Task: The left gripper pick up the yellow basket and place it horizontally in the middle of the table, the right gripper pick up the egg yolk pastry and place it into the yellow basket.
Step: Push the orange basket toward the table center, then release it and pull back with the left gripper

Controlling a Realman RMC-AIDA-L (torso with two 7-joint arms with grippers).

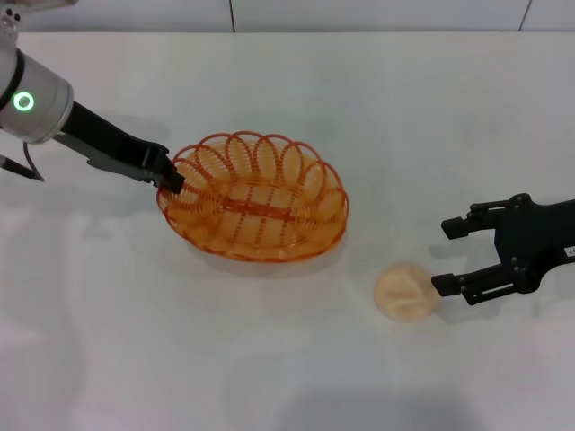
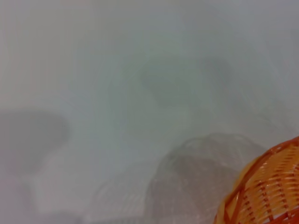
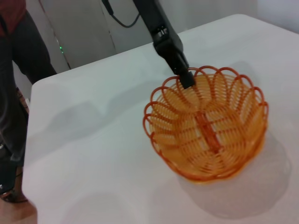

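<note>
The yellow basket (image 1: pixel 256 197) sits at the middle of the white table (image 1: pixel 404 108), lying wide across the head view. My left gripper (image 1: pixel 171 178) reaches in from the left and is shut on the basket's left rim. The right wrist view shows the same grip (image 3: pixel 187 79) on the basket (image 3: pixel 205 126). A piece of the basket's rim (image 2: pixel 266 191) shows in the left wrist view. The egg yolk pastry (image 1: pixel 407 290) lies on the table to the right front of the basket. My right gripper (image 1: pixel 442 256) is open, just right of the pastry, its nearer finger close beside it.
The table's far edge (image 1: pixel 269 32) meets a tiled wall. In the right wrist view a person in dark clothes (image 3: pixel 14 93) stands beyond the table's edge (image 3: pixel 32 88), on the left arm's side.
</note>
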